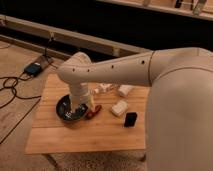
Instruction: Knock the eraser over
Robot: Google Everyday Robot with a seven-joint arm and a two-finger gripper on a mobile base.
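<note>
Camera view is showing my arm coming in from the right and bending down over the wooden tabletop. My gripper is hanging over the dark round bowl on the left part. I am not able to tell whether it is apart or together, because the wrist is covering it. The eraser is standing near the right front of the tabletop, well apart from the gripper and just beside a white block. It is looking like a small black block with rounded corners, taller than wide, so I am judging it to be upright. I am expecting it to be light and stiff, with a slightly rubbery foot that is gripping the wood a little. For this reason I am thinking no hold is needed, only a push high on its broad face, so it is tipping and not sliding. A low push is risking to shove it into the white block. The tabletop is showing pale, matte planks with straight edges. The bowl is looking smooth and dark, and a small red object is lying just beside its rim. Further back, one more white block is lying, beside an irregular, whitish object. My arm shell is looking smooth and cream-coloured, with small dark holes along it.
</note>
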